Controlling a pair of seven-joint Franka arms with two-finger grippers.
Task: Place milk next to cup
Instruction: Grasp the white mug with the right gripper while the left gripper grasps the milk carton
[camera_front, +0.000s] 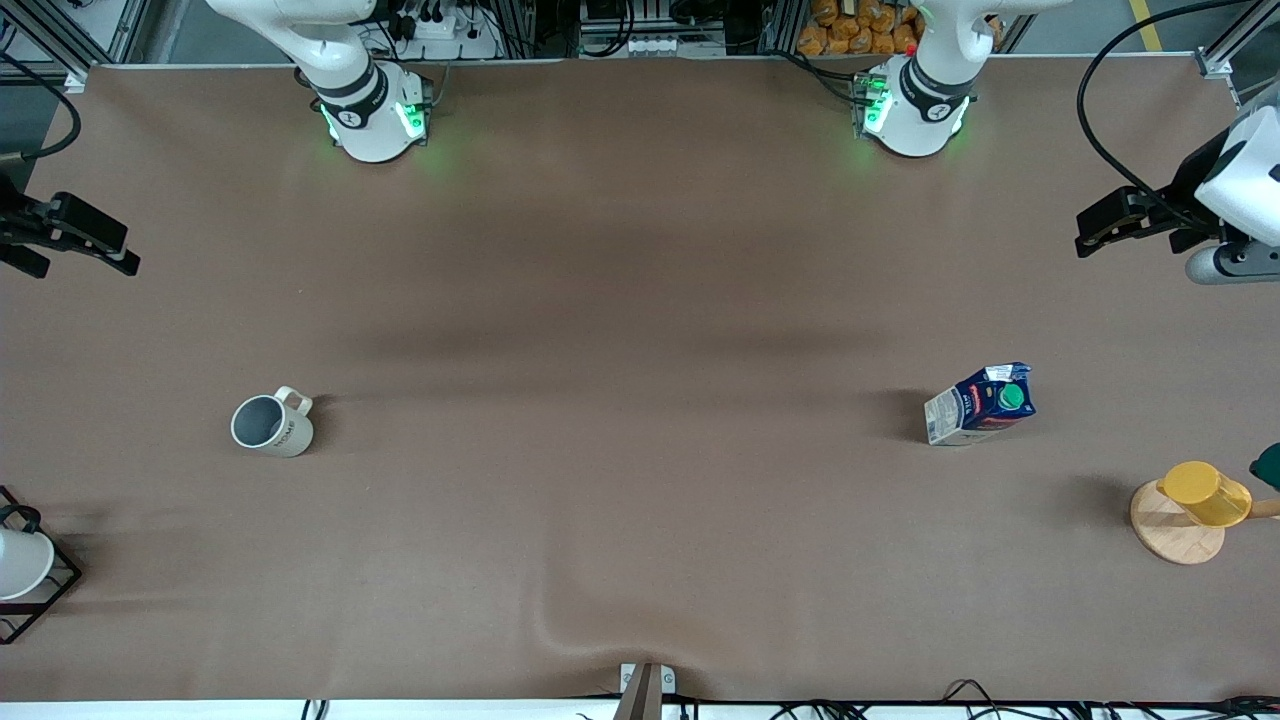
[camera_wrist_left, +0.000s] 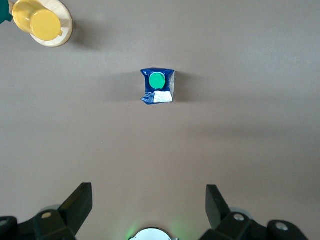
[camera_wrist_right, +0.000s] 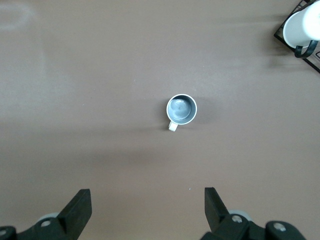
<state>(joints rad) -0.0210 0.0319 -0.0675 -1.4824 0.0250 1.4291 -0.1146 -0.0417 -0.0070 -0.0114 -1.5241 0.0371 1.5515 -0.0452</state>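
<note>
The milk (camera_front: 982, 403), a dark blue carton with a green cap, stands upright on the table toward the left arm's end. It also shows in the left wrist view (camera_wrist_left: 158, 86). The cup (camera_front: 272, 424), a cream mug with a grey inside, stands upright toward the right arm's end and shows in the right wrist view (camera_wrist_right: 181, 109). My left gripper (camera_front: 1090, 232) hangs open and empty high over the table's left arm end; its fingers spread wide (camera_wrist_left: 149, 200). My right gripper (camera_front: 120, 255) hangs open and empty high over the right arm's end (camera_wrist_right: 147, 202). Milk and cup stand far apart.
A yellow cup (camera_front: 1205, 493) hangs on a wooden mug stand with a round base nearer the front camera than the milk, with a dark green thing (camera_front: 1268, 465) at the edge. A white cup in a black wire frame (camera_front: 20, 565) stands near the mug's end.
</note>
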